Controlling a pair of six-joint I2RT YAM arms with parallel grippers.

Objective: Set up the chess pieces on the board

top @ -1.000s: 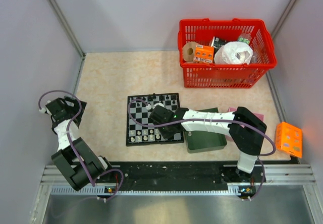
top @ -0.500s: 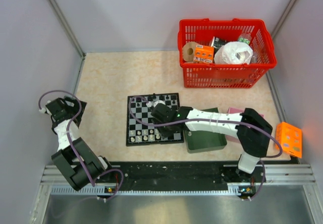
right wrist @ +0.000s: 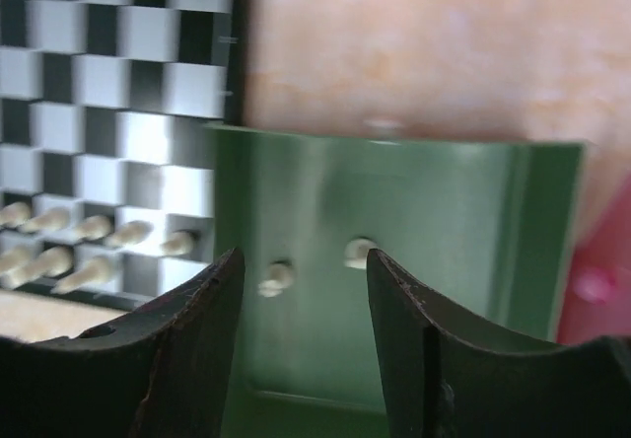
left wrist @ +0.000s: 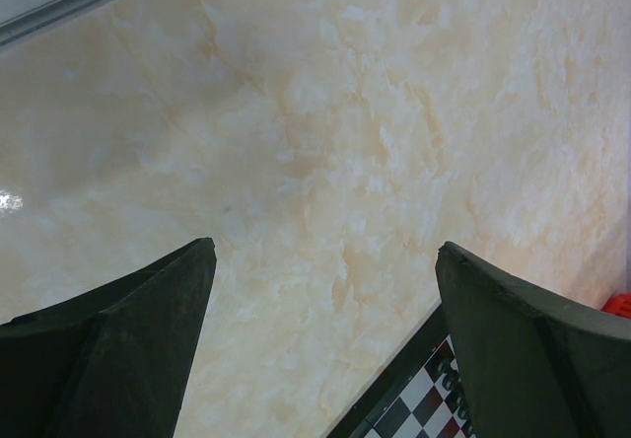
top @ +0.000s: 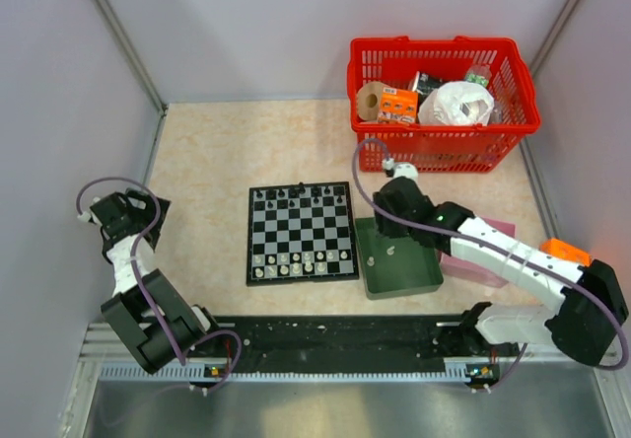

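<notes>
The board is a flat black-and-white checkered square with a thin dark border, lying on the worktop left of centre and nearer its near edge. Tiny black pieces stand in a line along its far edge, and whitish pieces stand in rows along its near edge. Two stray pieces, also whitish, sit a little apart from each other in the green tray just right of the board.

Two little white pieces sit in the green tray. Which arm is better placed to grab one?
Right. The right gripper hangs open over the green tray holding two whitish pieces; the left gripper sits far off, left of the board.
</notes>
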